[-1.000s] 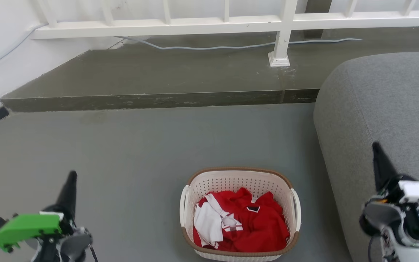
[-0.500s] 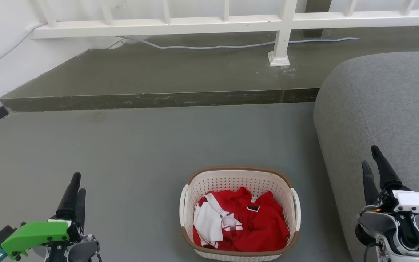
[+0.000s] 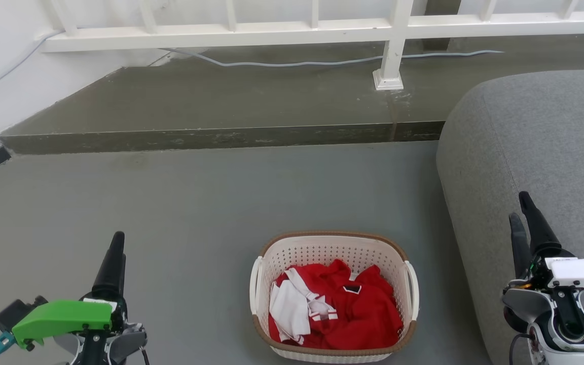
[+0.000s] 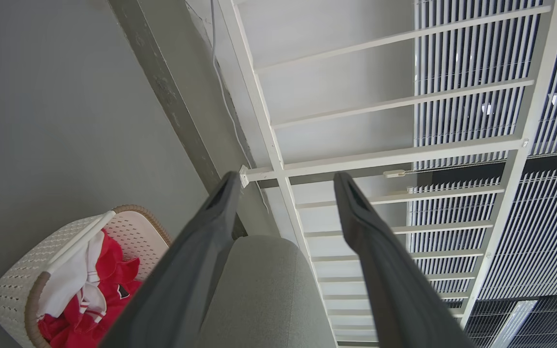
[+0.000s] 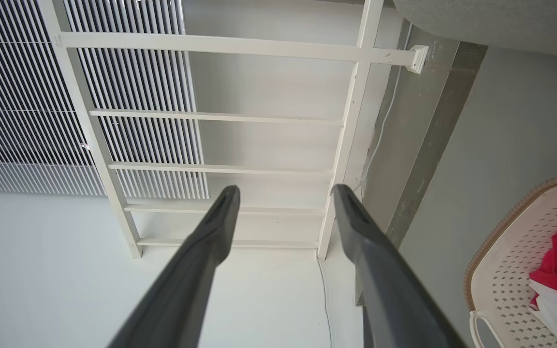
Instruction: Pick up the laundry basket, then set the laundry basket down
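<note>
Grey sofa (image 3: 535, 152) fills three o'clock in the head view, the laundry basket (image 3: 332, 237) stands on the floor (image 3: 221, 203) at six o'clock holding red-and-white clothes (image 3: 342, 309), and the wrist views, which crop it, show the left claw (image 4: 285, 179) and right claw (image 5: 283, 188) spread.
</note>
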### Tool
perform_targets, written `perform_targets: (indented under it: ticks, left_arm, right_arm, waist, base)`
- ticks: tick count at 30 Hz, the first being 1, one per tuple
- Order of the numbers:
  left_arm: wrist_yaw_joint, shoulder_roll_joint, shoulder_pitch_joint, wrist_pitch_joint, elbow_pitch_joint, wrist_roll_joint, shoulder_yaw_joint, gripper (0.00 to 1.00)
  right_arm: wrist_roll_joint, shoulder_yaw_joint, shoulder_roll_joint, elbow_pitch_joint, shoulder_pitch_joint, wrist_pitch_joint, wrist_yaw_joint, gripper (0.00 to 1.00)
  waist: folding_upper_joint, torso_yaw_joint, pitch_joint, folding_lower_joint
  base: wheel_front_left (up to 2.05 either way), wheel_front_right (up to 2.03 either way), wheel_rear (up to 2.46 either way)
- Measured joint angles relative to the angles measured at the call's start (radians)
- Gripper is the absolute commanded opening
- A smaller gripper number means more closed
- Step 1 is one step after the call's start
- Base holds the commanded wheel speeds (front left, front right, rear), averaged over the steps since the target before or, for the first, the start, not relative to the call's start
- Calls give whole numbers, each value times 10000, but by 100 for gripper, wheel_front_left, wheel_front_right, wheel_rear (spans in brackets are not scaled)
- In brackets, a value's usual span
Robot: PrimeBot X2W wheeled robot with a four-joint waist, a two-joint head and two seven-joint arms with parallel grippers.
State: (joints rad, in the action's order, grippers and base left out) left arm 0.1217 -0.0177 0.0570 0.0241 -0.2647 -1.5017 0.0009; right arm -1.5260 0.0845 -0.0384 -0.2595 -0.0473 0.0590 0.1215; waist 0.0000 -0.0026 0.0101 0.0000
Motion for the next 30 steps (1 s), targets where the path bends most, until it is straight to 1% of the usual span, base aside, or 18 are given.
perform_targets:
  ticks: [5,15,21,26,30]
  left_arm:
    - [0,-48,17,-184,226,732,-90,100]
    - [0,-173,18,-514,314,2585,-357,100]
    - [-6,-198,18,-706,428,3745,-502,100]
    - [-178,-201,18,-876,541,4777,-702,100]
    - [-251,-199,18,-1003,621,5386,-825,100]
  right_arm:
    - [431,-257,-215,142,-1,-219,0,100]
    - [1549,-924,-644,347,-3,-782,0,100]
    - [2495,-1248,-980,364,-6,-1026,0,100]
    - [3335,-1419,-1174,301,-10,-1185,2,100]
    - [4071,-1561,-1306,265,-33,-1342,2,100]
  waist:
    - [0,-4,15,0]
    - [0,-24,15,0]
    - [0,-55,5,0]
    - [0,-87,-1,0]
    - [0,-112,4,0]
  base:
    - [0,0,0]
    - [0,0,0]
    - [0,0,0]
    - [0,0,0]
    - [0,0,0]
